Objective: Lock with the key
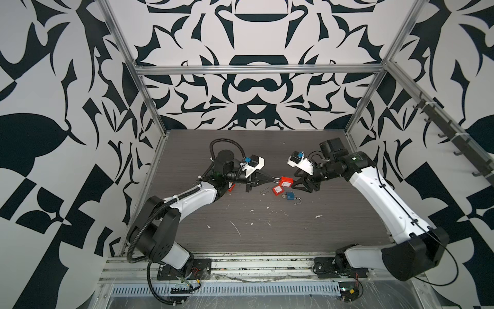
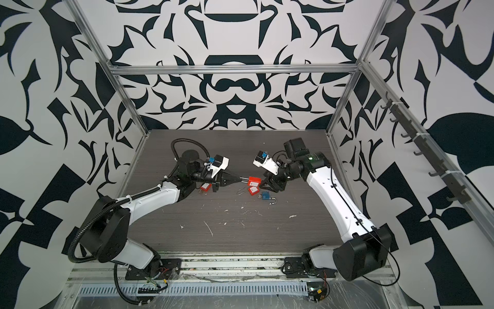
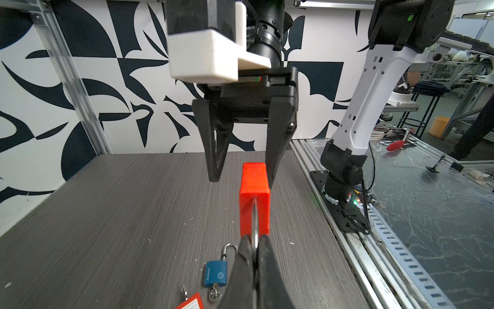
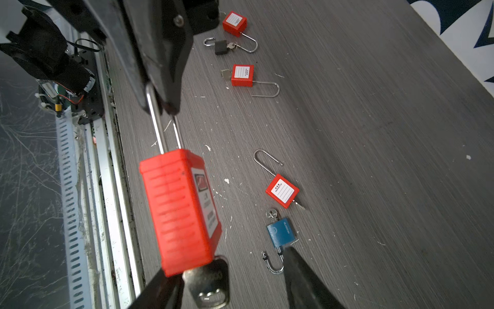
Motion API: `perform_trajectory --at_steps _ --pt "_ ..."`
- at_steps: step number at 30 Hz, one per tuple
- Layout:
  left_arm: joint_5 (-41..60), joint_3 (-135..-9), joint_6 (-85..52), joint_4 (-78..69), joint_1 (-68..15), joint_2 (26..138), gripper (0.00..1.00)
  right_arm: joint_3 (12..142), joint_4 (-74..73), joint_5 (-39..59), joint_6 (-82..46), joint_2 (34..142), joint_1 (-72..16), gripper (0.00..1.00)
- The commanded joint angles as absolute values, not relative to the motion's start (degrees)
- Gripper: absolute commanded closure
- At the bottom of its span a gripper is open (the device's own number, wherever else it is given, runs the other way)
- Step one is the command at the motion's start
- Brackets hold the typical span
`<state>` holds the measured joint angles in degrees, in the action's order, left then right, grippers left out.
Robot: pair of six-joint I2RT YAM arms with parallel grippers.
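Count: four red padlocks (image 4: 181,211) (image 4: 282,191) (image 4: 242,75) (image 4: 234,22), one blue padlock (image 4: 282,232), one black padlock (image 4: 220,47).

Bright red padlock (image 4: 181,211), silver loop (image 4: 156,125), white label (image 4: 204,198), middle of the frame. Lower right, a blue padlock (image 4: 282,232). Dark grey streaky counter (image 4: 374,133), white specks (image 4: 226,181). Black and white swirly walls (image 1: 254,40).

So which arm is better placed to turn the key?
Likely right: the open right end effector straddles the key in the red padlock; the left end effector is shut on the shackle.
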<state>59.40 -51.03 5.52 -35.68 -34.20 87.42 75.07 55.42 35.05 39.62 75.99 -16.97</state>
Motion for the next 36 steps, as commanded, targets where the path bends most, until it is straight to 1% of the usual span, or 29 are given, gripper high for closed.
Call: perform_trajectory --at_steps 1,3,6,10,13,18,21,25,28,29,30,36 --pt "60.9 -53.3 4.8 -36.6 -34.7 86.8 1.00 73.9 52.5 32.5 38.5 75.6 -16.9 0.39" --pt "61.0 -53.4 4.9 -36.6 -34.6 86.8 1.00 74.0 54.7 32.4 41.1 76.5 -16.9 0.40" --pt "61.0 -53.9 4.9 -36.5 -34.6 86.9 1.00 72.5 53.0 30.5 41.2 76.1 -17.0 0.40" --pt "60.9 -54.3 4.8 -36.5 -34.7 87.3 1.00 69.0 45.5 21.0 38.0 74.1 -17.0 0.39" --pt "60.9 -54.3 4.7 -36.4 -34.7 87.4 1.00 69.2 45.7 17.9 38.3 73.9 -17.5 0.38" --pt "60.8 -54.3 4.7 -36.4 -34.7 87.4 1.00 64.6 47.5 24.9 47.4 67.9 -17.5 0.37" --pt "61.0 -54.3 5.1 -35.8 -34.7 87.4 1.00 61.8 44.6 26.7 47.6 63.6 -17.4 0.39" --pt "61.5 -54.5 6.2 -34.2 -34.9 87.4 1.00 63.8 46.4 30.4 48.1 62.8 -17.4 0.44" --pt "61.6 -54.9 7.6 -32.2 -35.2 87.2 1.00 66.9 49.6 31.4 50.2 64.9 -17.6 0.52" --pt "61.6 -55.0 8.3 -31.3 -35.3 87.2 1.00 67.7 50.4 31.5 50.8 65.5 -17.6 0.57" --pt "61.6 -55.2 9.1 -30.3 -35.5 87.1 1.00 68.6 51.2 31.8 51.4 66.1 -17.6 0.59" --pt "61.2 -55.5 11.3 -27.8 -35.9 86.8 1.00 71.2 54.3 33.8 53.8 68.1 -17.7 0.64"
